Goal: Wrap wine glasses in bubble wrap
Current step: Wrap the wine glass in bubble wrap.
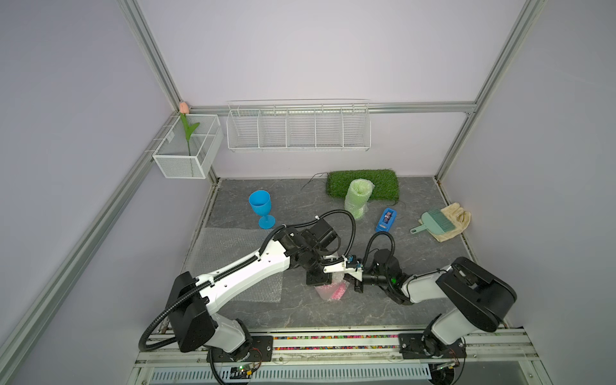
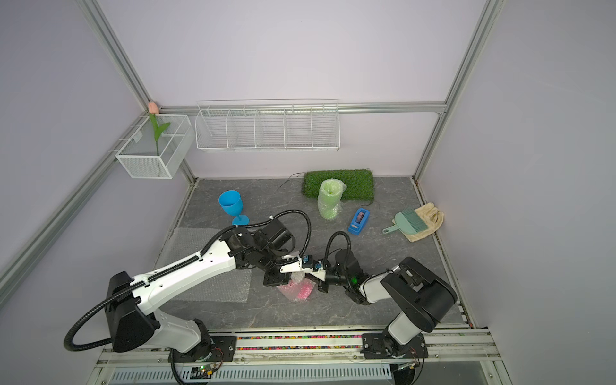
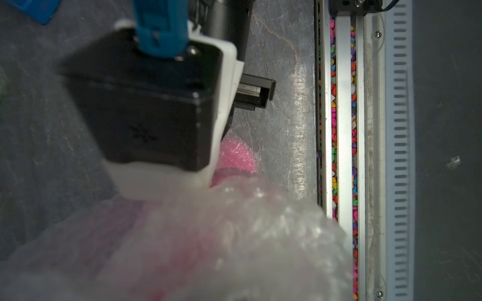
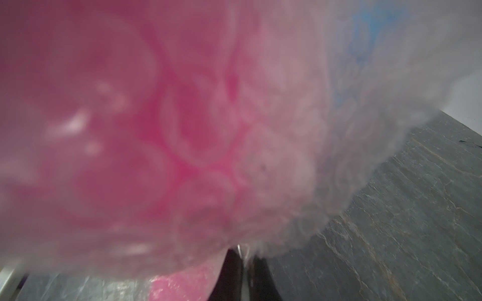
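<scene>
Pink goblet [image 1: 337, 292] on the grey table [image 1: 423, 246], in the middle and toward the near edge, covered in crumpled bubble wrap [image 1: 324, 290], visible in both top views. Left gripper [image 1: 322, 286] pointing down into the left part of the bundle, closed; fingertips buried under the film, so not possible to tell whether pinching film or not. Right gripper [image 4: 245, 276] reaching in from the right, closed tightly on a thin fold of the wrap: in the right wrist view only a sliver of film between the two dark fingers [image 4: 229, 276]. Both grippers just beside each other at the bundle. Blue goblet [image 1: 260, 206] upright and bare, far left. Green goblet [image 1: 357, 200] upright in own wrap, far side, just beside the near edge of the grass mat [image 1: 380, 183]. Flat sheet [image 1: 226, 248] of wrap on the left, partly under the left arm [image 1: 253, 266].
</scene>
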Controlling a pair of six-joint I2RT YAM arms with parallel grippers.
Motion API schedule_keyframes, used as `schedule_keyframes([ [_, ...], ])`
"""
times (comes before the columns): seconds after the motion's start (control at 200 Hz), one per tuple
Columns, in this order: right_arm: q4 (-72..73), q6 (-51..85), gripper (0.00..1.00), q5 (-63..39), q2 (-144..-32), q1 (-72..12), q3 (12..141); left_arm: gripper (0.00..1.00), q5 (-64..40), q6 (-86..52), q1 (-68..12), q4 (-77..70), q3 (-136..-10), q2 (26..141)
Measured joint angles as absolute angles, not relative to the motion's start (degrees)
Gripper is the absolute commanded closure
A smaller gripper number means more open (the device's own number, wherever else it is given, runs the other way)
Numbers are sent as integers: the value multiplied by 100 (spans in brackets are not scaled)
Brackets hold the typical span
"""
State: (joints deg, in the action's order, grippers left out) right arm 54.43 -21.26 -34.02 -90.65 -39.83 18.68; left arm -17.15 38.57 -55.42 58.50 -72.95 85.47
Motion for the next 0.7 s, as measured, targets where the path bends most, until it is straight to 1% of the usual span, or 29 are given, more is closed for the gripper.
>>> schedule_keyframes([
  [0.225, 5297, -2121, 93, -3409, -9067, -3953, 1852, 100, -1951, 3756, -5535, 5592, -7131, 8895],
  [0.295, 5245, -2102, 93, -3406, -9067, -3935, 1852, 97, -1942, 3710, -5537, 5577, -7183, 8980],
  [0.365, 5212, -2071, 93, -3393, -9067, -3905, 1852, 90, -1898, 3647, -5537, 5607, -7282, 9059],
  [0.42, 5210, -2049, 93, -3385, -9067, -3896, 1852, 83, -1831, 3599, -5542, 5640, -7321, 9061],
  [0.525, 5234, -2058, 93, -3389, -9067, -3900, 1852, 74, -1575, 3435, -5566, 5714, -7323, 8912],
  [0.615, 5275, -2058, 93, -3389, -9065, -3905, 1855, 62, -1374, 3334, -5555, 5843, -7319, 8698],
  [0.7, 5286, -2058, 93, -3389, -9067, -3905, 1855, 56, -1302, 3194, -5546, 5988, -7345, 8475],
])
